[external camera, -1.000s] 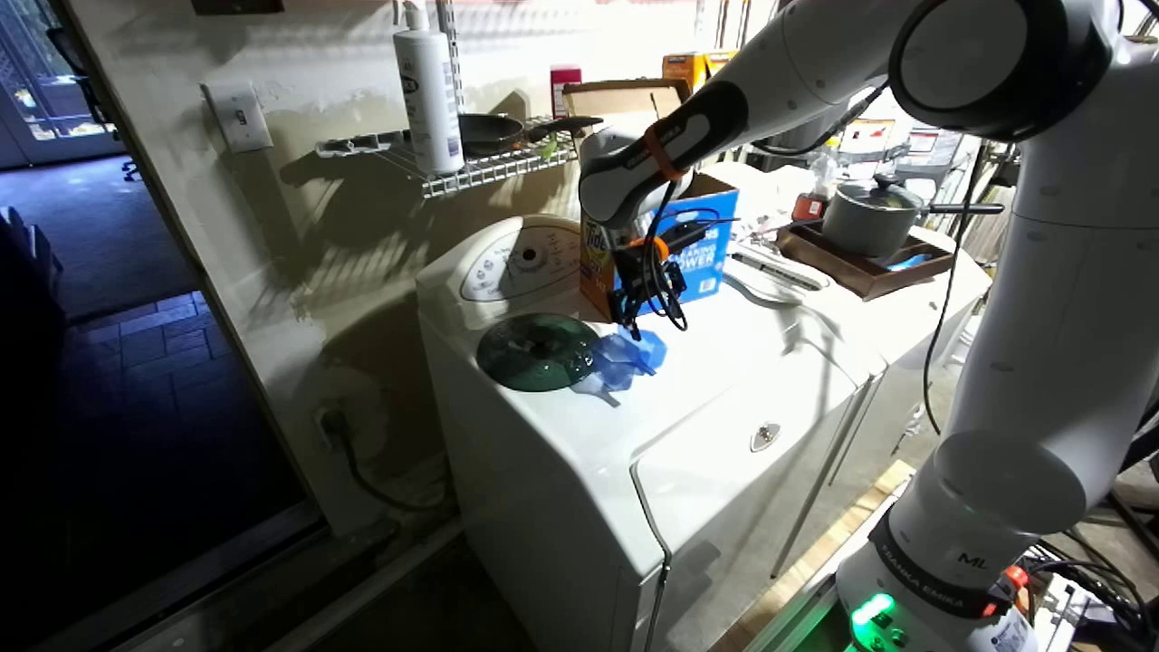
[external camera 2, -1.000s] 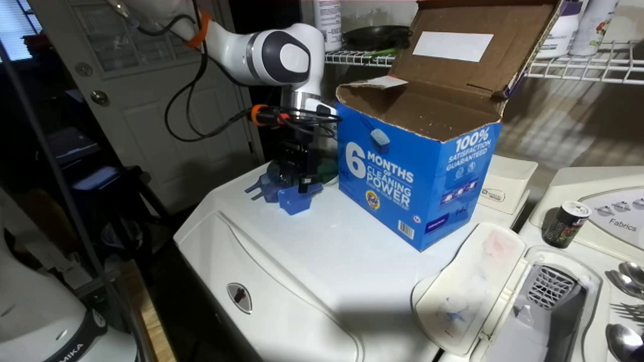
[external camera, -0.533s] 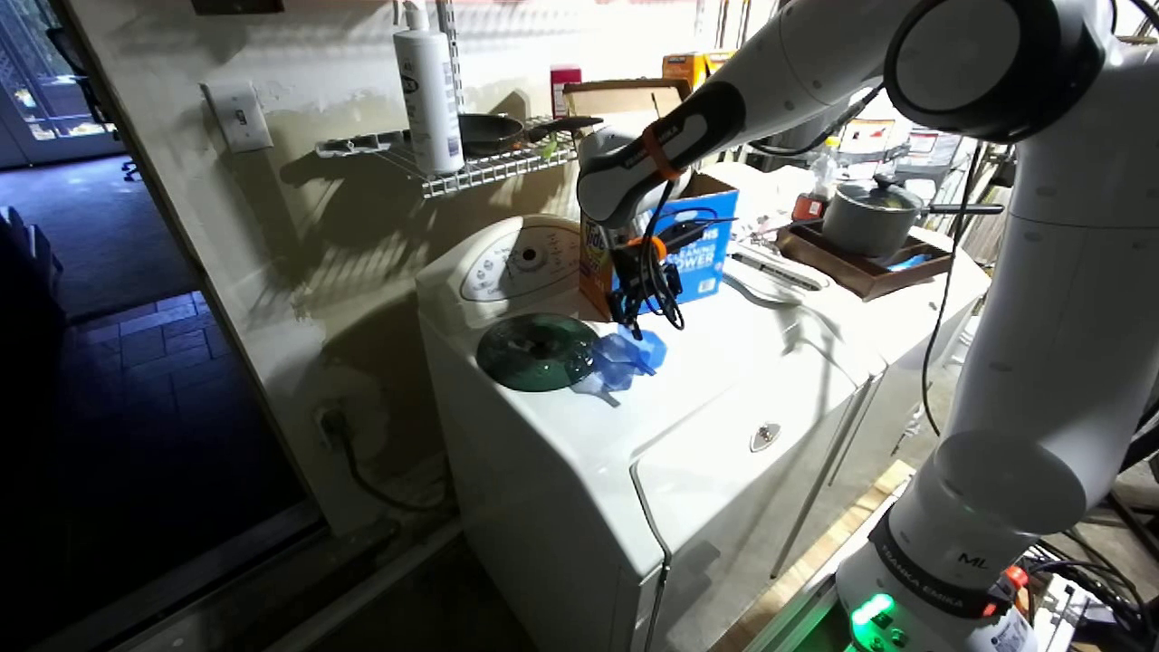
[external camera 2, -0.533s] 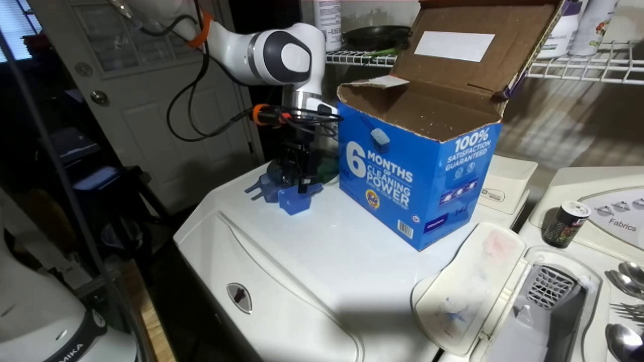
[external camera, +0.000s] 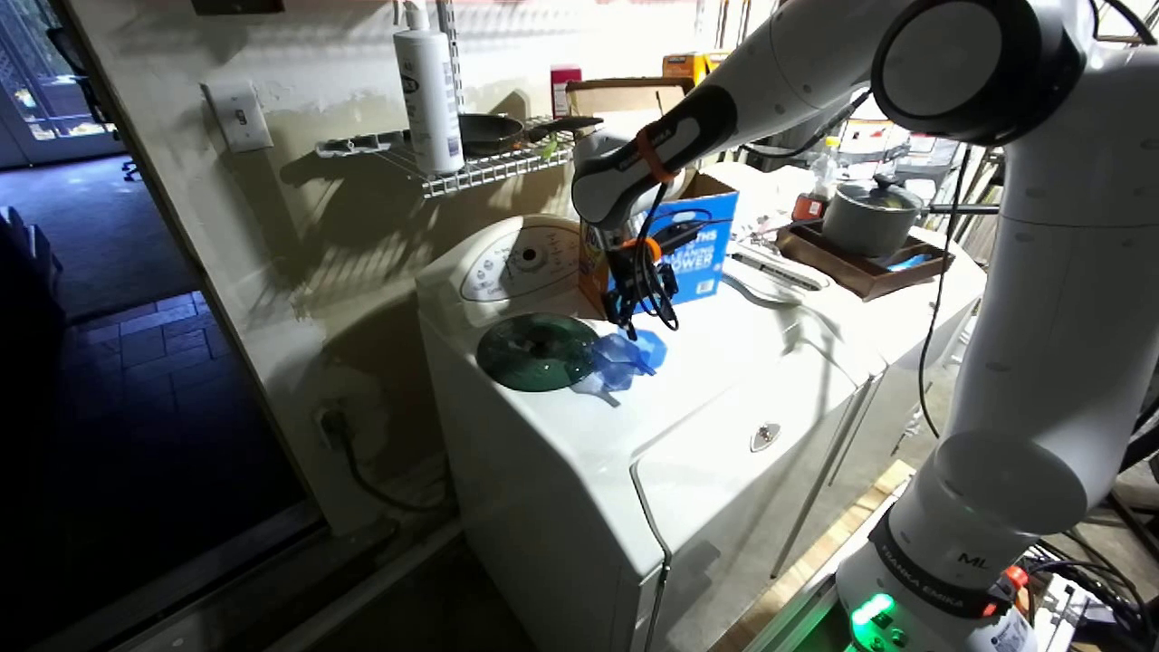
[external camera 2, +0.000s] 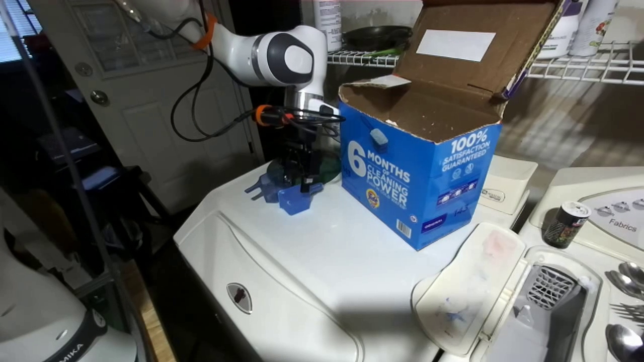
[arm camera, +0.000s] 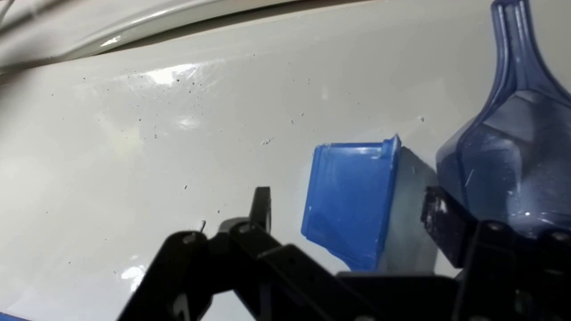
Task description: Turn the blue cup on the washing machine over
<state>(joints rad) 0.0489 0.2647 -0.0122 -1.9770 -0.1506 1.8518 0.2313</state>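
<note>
The small bright blue cup (arm camera: 350, 196) is on the white washing machine (arm camera: 178, 133); it also shows in both exterior views (external camera 2: 295, 200) (external camera: 652, 346). I cannot tell which way its mouth faces. A darker, see-through blue scoop (arm camera: 517, 165) with a handle lies right beside it. My gripper (arm camera: 348, 216) is open and empty. In the wrist view its fingers stand on either side of the blue cup, the right one overlapping the scoop's edge. In an exterior view the gripper (external camera 2: 306, 183) is just over the cup's far edge and hides part of it.
An open blue detergent box (external camera 2: 382, 171) stands close beside the gripper. A dark green round disc (external camera: 534, 353) lies behind the scoop. A wire shelf (external camera: 498, 167) holds a bottle and a pan. A cutlery container (external camera 2: 543, 301) stands at the right.
The gripper has shifted slightly, with the arm leaning a little toward the box. The box has turned slightly. The cup and the scoop have not moved.
</note>
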